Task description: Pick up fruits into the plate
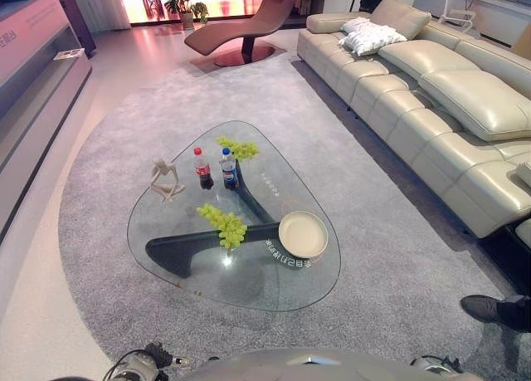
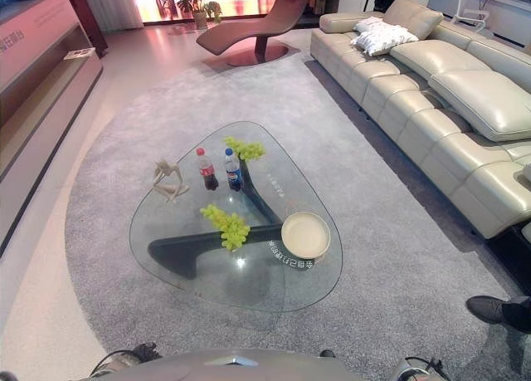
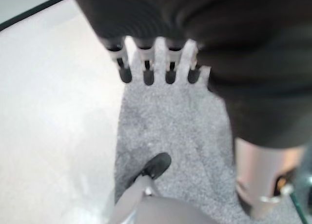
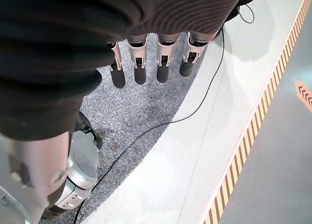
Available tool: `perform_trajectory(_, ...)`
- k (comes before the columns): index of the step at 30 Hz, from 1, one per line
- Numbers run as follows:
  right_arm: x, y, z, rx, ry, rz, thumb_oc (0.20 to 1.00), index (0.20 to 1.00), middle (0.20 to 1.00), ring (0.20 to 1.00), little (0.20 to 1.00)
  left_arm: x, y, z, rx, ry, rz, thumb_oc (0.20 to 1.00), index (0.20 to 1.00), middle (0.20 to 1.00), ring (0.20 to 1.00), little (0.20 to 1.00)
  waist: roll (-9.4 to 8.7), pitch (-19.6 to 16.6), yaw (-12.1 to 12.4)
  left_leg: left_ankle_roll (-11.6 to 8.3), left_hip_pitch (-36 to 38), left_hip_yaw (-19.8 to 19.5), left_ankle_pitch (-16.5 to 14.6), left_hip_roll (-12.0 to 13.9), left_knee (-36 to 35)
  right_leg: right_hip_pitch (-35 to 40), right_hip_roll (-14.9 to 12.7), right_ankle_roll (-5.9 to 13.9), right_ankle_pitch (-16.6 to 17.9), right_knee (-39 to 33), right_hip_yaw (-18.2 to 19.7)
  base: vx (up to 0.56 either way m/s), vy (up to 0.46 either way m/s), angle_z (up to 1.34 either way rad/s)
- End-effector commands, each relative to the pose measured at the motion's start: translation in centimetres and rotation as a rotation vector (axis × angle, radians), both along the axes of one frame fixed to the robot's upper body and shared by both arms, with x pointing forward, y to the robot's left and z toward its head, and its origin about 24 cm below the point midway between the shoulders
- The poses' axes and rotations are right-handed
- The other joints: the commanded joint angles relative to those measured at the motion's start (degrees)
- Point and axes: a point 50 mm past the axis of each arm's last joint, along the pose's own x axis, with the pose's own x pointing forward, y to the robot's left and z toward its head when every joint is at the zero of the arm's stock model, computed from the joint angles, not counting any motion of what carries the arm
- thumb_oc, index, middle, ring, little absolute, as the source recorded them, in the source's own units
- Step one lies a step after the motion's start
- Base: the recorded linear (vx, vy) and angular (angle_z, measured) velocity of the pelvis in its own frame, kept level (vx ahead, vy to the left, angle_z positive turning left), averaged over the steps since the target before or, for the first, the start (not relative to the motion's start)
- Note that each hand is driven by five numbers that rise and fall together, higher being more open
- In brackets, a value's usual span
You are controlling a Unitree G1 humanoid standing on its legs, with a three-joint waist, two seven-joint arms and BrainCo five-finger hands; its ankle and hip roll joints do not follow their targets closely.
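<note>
Nearby, grapes point(image 1: 224, 224) lie beside plate point(image 1: 303, 234).

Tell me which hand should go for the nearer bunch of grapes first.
Probably the left hand: the nearer grapes lie left of the plate on the glass table. Both hands hang open over the carpet, the right hand no closer.

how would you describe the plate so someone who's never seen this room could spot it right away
Find the glass coffee table on the grey rug in front of the long beige sofa. The plate sits at the table's corner nearest the sofa, beside a bunch of green grapes. It is the one round, cream-coloured shallow dish there, empty, unlike the two bottles and the pale figurine farther back.
</note>
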Motion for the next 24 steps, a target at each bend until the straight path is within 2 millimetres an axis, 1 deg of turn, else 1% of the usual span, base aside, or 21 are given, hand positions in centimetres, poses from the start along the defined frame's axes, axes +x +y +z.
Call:
perform_trajectory(1,2.7,-0.4,0.6,-0.048,-0.041,0.068,1.0,1.0,1.0,1.0,1.0,3.8,0.5,1.1,0.056,-0.152,-0.013,1.0,1.0,1.0,1.0,1.0,-0.26,3.87,0.03,2.69,0.6,-1.96,-7.33,-2.22,1.27,3.29,1.65,-1.33,-6.84,2.46,-1.06,0.0,0.0,0.0)
perform_trajectory(2,2.8,-0.5,0.6,-0.05,-0.046,0.07,1.0,1.0,1.0,1.0,1.0,4.1,0.6,1.2,0.064,-0.172,-0.017,1.0,1.0,1.0,1.0,1.0,-0.23,3.95,0.03,2.67,0.55,-1.92,-7.32,-2.2,1.31,3.25,1.64,-1.33,-6.87,2.51,-1.05,0.0,0.0,0.0)
perform_trajectory(3,3.1,-0.7,0.7,-0.053,-0.057,0.074,1.0,1.0,1.0,1.0,1.0,4.9,0.7,1.6,0.08,-0.222,-0.027,1.0,1.0,1.0,1.0,1.0,-0.14,4.25,0.03,2.63,0.39,-1.83,-7.29,-2.14,1.46,3.07,1.62,-1.33,-6.96,2.7,-0.99,0.0,0.0,0.0)
perform_trajectory(6,4.1,-1.2,1.1,-0.062,-0.093,0.084,1.0,1.0,1.0,1.0,1.0,7.7,1.0,3.0,0.115,-0.363,-0.045,1.0,1.0,1.0,1.0,1.0,0.26,5.49,0.05,2.62,-0.29,-1.58,-7.08,-2.02,1.81,2.31,1.53,-1.37,-7.1,3.36,-0.95,-0.01,0.01,0.0)
perform_trajectory(7,4.4,-1.4,1.3,-0.066,-0.108,0.085,1.0,1.0,1.0,1.0,1.0,9.0,1.0,3.8,0.125,-0.418,-0.047,1.0,1.0,1.0,1.0,1.0,0.49,5.99,0.1,2.66,-0.77,-1.66,-6.96,-2.03,1.89,1.88,1.49,-1.4,-7.13,3.52,-0.92,0.0,0.0,0.0)
perform_trajectory(8,4.5,-1.4,1.3,-0.066,-0.111,0.085,1.0,1.0,1.0,1.0,1.0,9.2,1.0,3.9,0.128,-0.431,-0.048,1.0,1.0,1.0,1.0,1.0,0.53,6.08,0.11,2.67,-0.89,-1.69,-6.94,-2.03,1.92,1.78,1.49,-1.41,-7.14,3.55,-0.91,-0.04,0.038,0.0)
perform_trajectory(10,5.4,-1.6,1.5,-0.07,-0.148,0.09,1.0,1.0,1.0,1.0,1.0,12.7,1.2,6.3,0.174,-0.588,-0.075,1.0,1.0,1.0,1.0,1.0,1.02,7.51,0.15,2.76,-2.91,-1.97,-6.5,-2.16,2.01,-0.21,1.33,-1.43,-6.94,3.97,-0.65,-0.13,0.036,0.0)
perform_trajectory(12,6.7,-1.5,1.9,-0.073,-0.195,0.087,1.0,1.0,1.0,1.0,1.0,15.8,1.3,8.7,0.229,-0.703,-0.103,1.0,1.0,1.0,1.0,1.0,1.27,9.5,0.12,2.86,-5.42,-2.13,-5.99,-2.36,2.25,-2.76,1.28,-1.55,-6.59,4.45,-0.11,-0.27,0.016,0.02)
perform_trajectory(13,7.5,-1.4,2.1,-0.077,-0.222,0.091,1.0,1.0,1.0,1.0,1.0,17.4,1.4,10.2,0.259,-0.768,-0.125,1.0,1.0,1.0,1.0,1.0,1.39,10.84,0.09,2.95,-6.8,-2.22,-5.66,-2.51,2.34,-4.23,1.33,-1.64,-6.33,4.77,0.15,-0.26,0.008,0.02)
perform_trajectory(14,8.0,-1.4,2.2,-0.079,-0.238,0.092,1.0,1.0,1.0,1.0,1.0,18.3,1.4,11.1,0.275,-0.801,-0.131,1.0,1.0,1.0,1.0,1.0,1.48,11.59,0.07,2.99,-7.53,-2.27,-5.44,-2.58,2.35,-5.06,1.37,-1.67,-6.19,4.97,0.29,-0.27,0.012,0.02)
perform_trajectory(15,8.9,-1.3,2.5,-0.085,-0.267,0.096,1.0,1.0,1.0,1.0,1.0,19.9,1.4,12.7,0.317,-0.866,-0.157,1.0,1.0,1.0,1.0,1.0,1.67,12.99,-0.01,3.12,-8.86,-2.36,-4.99,-2.77,2.36,-6.59,1.48,-1.76,-5.94,5.43,0.5,-0.23,0.024,0.02)
perform_trajectory(16,9.6,-1.4,2.8,-0.092,-0.284,0.111,1.0,1.0,1.0,1.0,1.0,21.0,1.5,14.1,0.353,-0.918,-0.18,1.0,1.0,1.0,1.0,1.0,1.86,14.21,-0.15,3.18,-9.92,-2.43,-4.58,-2.93,2.38,-7.73,1.61,-1.88,-5.78,5.82,0.68,-0.21,0.032,0.02)
perform_trajectory(21,11.1,-1.6,3.5,-0.108,-0.32,0.157,1.0,1.0,1.0,1.0,1.0,24.4,1.7,19.2,0.47,-1.074,-0.274,1.0,1.0,1.0,1.0,1.0,2.2,17.8,-0.42,3.04,-12.69,-3.02,-3.58,-3.79,2.12,-10.41,1.74,-1.99,-5.59,6.63,0.53,-0.1,0.006,0.02)
perform_trajectory(22,12.0,-1.6,3.9,-0.111,-0.353,0.159,1.0,1.0,1.0,1.0,1.0,25.6,1.5,21.2,0.519,-1.121,-0.32,1.0,1.0,1.0,1.0,1.0,2.11,19.06,-0.4,2.99,-13.89,-3.1,-3.36,-4.14,2.19,-11.52,1.72,-2.01,-5.47,6.84,0.3,-0.12,-0.02,0.01)
perform_trajectory(24,12.8,-1.6,4.2,-0.113,-0.382,0.162,1.0,1.0,1.0,1.0,1.0,26.4,1.6,22.6,0.566,-1.146,-0.368,1.0,1.0,1.0,1.0,1.0,2.05,19.98,-0.46,2.97,-14.77,-3.13,-3.25,-4.39,2.5,-12.45,1.78,-2.1,-5.46,7.31,0.28,-0.09,-0.008,0.02)
